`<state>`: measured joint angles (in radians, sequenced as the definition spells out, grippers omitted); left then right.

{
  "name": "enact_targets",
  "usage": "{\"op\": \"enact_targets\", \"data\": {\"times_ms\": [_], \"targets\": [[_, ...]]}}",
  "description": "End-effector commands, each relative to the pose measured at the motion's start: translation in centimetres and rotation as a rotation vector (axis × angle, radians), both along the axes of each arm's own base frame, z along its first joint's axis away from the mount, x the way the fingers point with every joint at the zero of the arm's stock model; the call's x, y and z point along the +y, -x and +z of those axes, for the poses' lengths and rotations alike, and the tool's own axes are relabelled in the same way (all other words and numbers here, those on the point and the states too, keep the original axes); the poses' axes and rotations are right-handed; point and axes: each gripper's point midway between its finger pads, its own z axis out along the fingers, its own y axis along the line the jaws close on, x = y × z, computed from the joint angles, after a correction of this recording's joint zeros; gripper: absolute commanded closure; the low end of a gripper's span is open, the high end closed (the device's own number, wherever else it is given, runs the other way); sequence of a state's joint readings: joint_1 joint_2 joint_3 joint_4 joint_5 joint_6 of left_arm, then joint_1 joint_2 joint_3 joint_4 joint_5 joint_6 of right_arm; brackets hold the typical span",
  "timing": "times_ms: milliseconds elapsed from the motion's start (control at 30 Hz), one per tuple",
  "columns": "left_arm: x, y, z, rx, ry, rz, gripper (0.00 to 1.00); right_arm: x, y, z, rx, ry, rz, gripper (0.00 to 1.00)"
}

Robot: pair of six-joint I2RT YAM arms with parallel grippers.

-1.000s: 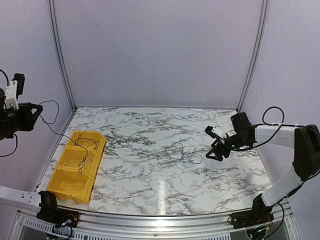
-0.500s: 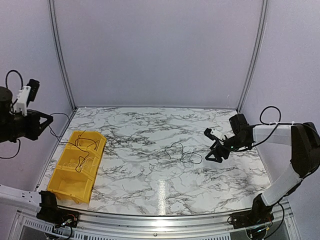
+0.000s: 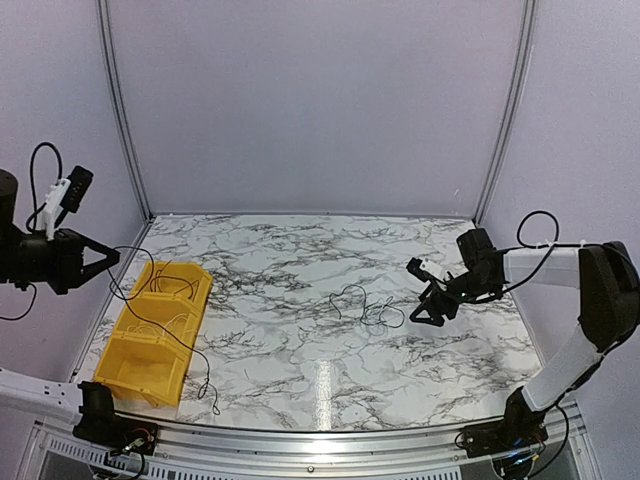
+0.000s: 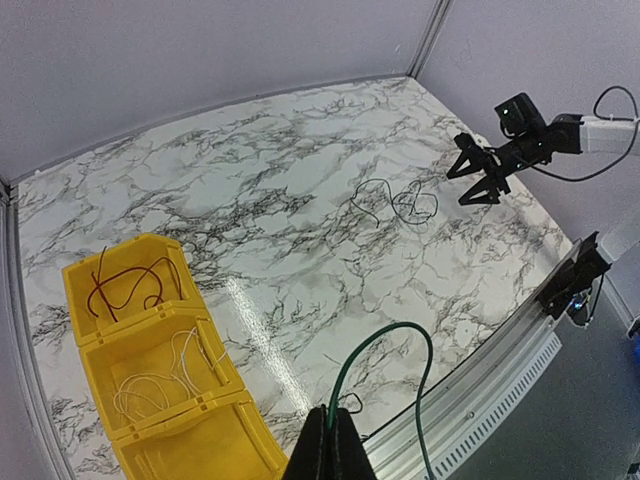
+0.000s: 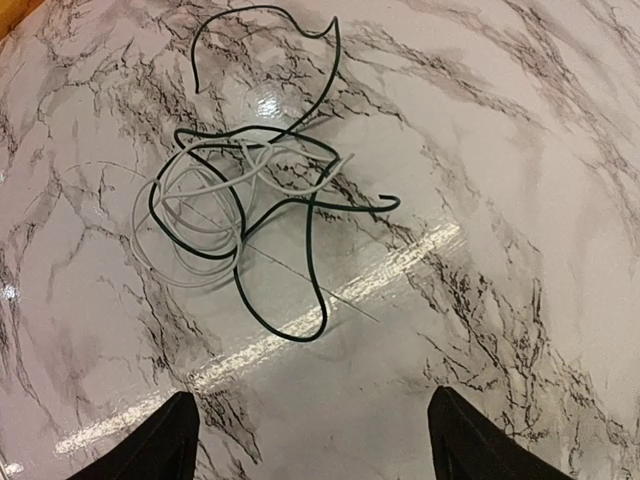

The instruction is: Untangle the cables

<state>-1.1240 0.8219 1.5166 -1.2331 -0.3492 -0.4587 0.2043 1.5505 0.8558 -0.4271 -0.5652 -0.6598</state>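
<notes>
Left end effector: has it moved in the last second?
Yes. The left end effector, gripping a cable, shifted right toward the yellow bin.

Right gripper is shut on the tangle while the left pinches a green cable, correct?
Not quite: the right wrist view shows the right gripper open, the tangle lying untouched ahead of it. The left gripper does pinch a green cable.

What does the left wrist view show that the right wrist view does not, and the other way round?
Only the left wrist view: a green cable pinched in the shut left gripper. Only the right wrist view: close up, a white wire wound through a dark wire. Both: the yellow bin, the tangle on the marble table, and the open right gripper.
</notes>
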Motion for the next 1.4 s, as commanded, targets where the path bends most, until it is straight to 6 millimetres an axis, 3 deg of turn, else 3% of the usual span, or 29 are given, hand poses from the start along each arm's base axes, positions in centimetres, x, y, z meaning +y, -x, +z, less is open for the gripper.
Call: {"op": "enact_targets", "data": {"times_ms": [0, 200, 467, 567, 833, 1100, 1233, 1367], "targets": [[2.7, 0.4, 1.2, -0.022, 0.071, 0.066, 1.00, 0.2, -0.7, 0.6, 0.003, -0.018, 0.013, 0.21], [7.4, -0.9, 0.4, -0.060, -0.070, 0.274, 1.00, 0.3, -0.6, 0.4, 0.014, -0.020, 0.017, 0.22], [13.5, -2.0, 4.0, -0.225, 0.048, 0.550, 1.00, 0.2, -0.4, 0.1, 0.022, -0.014, 0.020, 0.22], [14.9, -2.1, 4.8, -0.267, 0.066, 0.615, 1.00, 0.1, -0.4, 0.0, 0.027, -0.012, 0.019, 0.22], [13.6, -3.1, 3.3, -0.279, -0.063, 0.622, 1.00, 0.1, -0.3, -0.4, 0.043, -0.007, 0.023, 0.22], [14.5, -2.8, 1.9, -0.266, -0.030, 0.648, 1.00, 0.1, -0.2, -1.1, 0.068, -0.002, 0.027, 0.22], [13.2, -3.0, -0.7, -0.219, -0.084, 0.627, 1.00, 0.2, -0.1, -1.1, 0.075, -0.004, 0.030, 0.22], [11.1, -3.4, -4.6, -0.133, -0.158, 0.621, 1.00, 0.3, -0.1, -1.1, 0.080, -0.008, 0.031, 0.23]]}}
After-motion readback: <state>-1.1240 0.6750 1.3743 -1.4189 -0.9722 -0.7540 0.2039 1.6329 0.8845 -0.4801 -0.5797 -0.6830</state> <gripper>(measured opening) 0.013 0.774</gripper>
